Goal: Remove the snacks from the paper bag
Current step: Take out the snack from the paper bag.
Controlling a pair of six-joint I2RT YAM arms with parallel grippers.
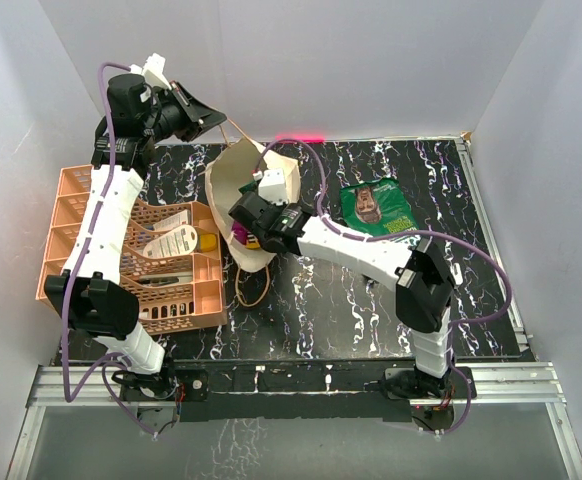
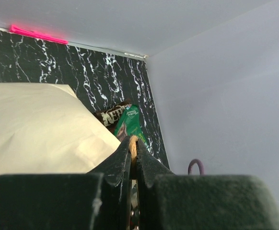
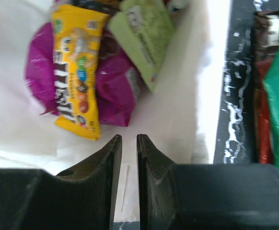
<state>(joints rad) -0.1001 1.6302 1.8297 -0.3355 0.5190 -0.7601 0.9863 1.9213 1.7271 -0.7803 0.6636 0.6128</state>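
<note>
The left hand [image 1: 221,122], at the upper left of the overhead view, is closed on a thin looped handle [image 1: 243,135] of the tan-cream kraft paper bag [image 1: 226,185]. The bag stands at the centre of the black marbled table [image 1: 351,310], just right of the orange plastic mesh basket [image 1: 81,200]. The right hand [image 1: 249,222] reaches into the bag's open mouth. A glossy green snack packet [image 1: 376,205] lies on the table well to the right.

In the left wrist view, the left hand [image 2: 133,143] has its jaws pinched on the handle [image 2: 133,146]. The bag [image 2: 34,129] fills the left of the frame. Beyond it lie the green packet [image 2: 130,122] and a dark brown packet [image 2: 113,115].

In the right wrist view, the right hand [image 3: 129,143] is at bottom centre. Its jaws are almost together with a narrow slit between them, and it holds nothing. Inside the bag [image 3: 178,120], a yellow candy packet [image 3: 75,81] lies at upper left over a magenta-purple packet [image 3: 115,91]. A pale green packet [image 3: 144,43] is at top centre. All three are apart from the fingertips. The yellow packet's lower end is nearest, up and to the left.

These packets should be light, soft and crinkly, with slick film that may slide between the pads. The loose sweets inside will probably shift. The flat sealed end of the yellow packet looks like the surest place to hold, and the jaws would need to open wider first.
</note>
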